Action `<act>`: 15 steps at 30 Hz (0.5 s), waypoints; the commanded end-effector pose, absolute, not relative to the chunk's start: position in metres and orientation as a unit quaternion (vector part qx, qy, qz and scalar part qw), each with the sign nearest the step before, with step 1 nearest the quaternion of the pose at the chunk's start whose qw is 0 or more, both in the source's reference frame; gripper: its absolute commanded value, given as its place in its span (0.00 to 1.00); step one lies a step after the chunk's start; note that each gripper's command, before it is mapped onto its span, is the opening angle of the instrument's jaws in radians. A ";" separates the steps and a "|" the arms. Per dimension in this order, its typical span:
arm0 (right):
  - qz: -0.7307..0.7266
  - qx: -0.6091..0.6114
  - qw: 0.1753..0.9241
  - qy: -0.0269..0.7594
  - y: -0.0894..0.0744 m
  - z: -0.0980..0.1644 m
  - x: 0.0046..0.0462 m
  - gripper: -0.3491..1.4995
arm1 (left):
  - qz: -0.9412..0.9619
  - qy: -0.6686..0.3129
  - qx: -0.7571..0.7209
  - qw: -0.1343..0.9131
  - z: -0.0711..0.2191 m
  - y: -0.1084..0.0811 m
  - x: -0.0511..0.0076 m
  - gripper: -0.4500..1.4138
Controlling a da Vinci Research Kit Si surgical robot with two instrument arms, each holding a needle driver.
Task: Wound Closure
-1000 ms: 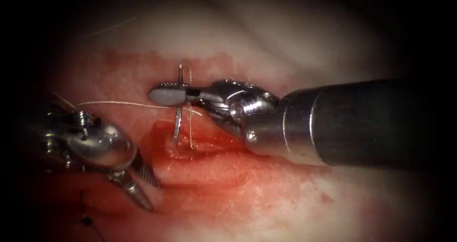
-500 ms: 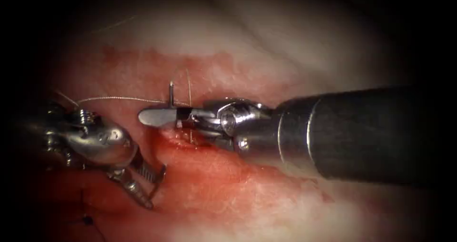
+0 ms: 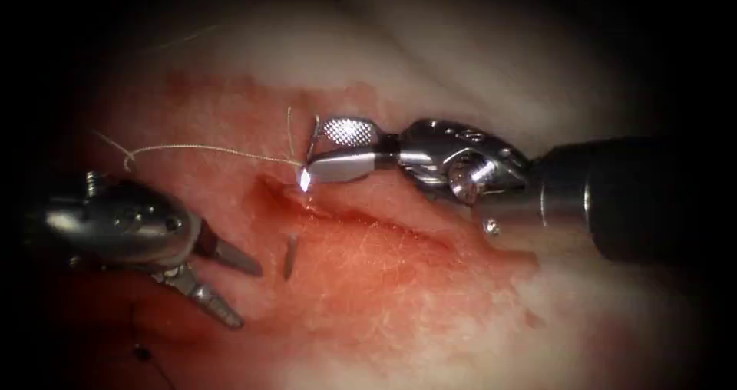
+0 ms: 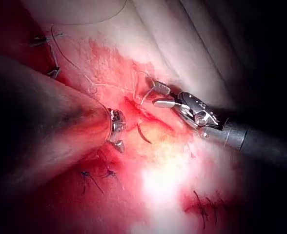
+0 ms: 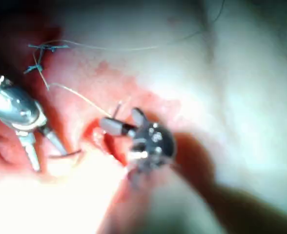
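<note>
The needle sits in the tissue (image 3: 414, 298). Its point (image 3: 289, 256) pokes out just below the cut (image 3: 361, 217), and a thin bit of its tail stands at the cut's upper lip. My right tool (image 3: 311, 152) hovers at that tail with both jaws spread wide, holding nothing. My left tool (image 3: 246, 294) waits left of the needle's point, jaws apart and empty. Pale thread (image 3: 207, 150) runs from the needle's tail leftward over the tissue. The left wrist view shows the needle's point (image 4: 143, 134) between the left tool (image 4: 116, 131) and the right tool (image 4: 155, 95).
Red fluid wets the tissue around the cut. Dark finished stitches (image 4: 92, 175) lie near the left tool, with more (image 4: 204, 207) further along. A dark knot (image 3: 140, 353) sits below the left tool. The right shaft (image 3: 637, 198) lies to the right of the cut's right end.
The right tool, shut on the needle, turned and drove it through the tissue. It then let go, opened and drew back right. The needle's point came out by the left tool.
</note>
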State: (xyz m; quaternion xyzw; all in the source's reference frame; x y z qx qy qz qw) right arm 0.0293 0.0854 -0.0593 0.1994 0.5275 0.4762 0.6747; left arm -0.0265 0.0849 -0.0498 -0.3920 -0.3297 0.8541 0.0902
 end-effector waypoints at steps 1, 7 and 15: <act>0.477 0.196 0.681 0.520 0.085 -0.058 0.0291 0.83 | 0.854 -0.321 -0.400 0.086 -0.049 0.085 -0.0271 0.57; 0.468 0.209 0.686 0.516 0.085 -0.058 0.0292 0.83 | 0.847 -0.240 -0.466 0.091 -0.050 0.085 -0.0274 0.59; 0.464 0.209 0.687 0.518 0.084 -0.058 0.0300 0.82 | 0.835 -0.187 -0.509 0.091 -0.049 0.086 -0.0284 0.59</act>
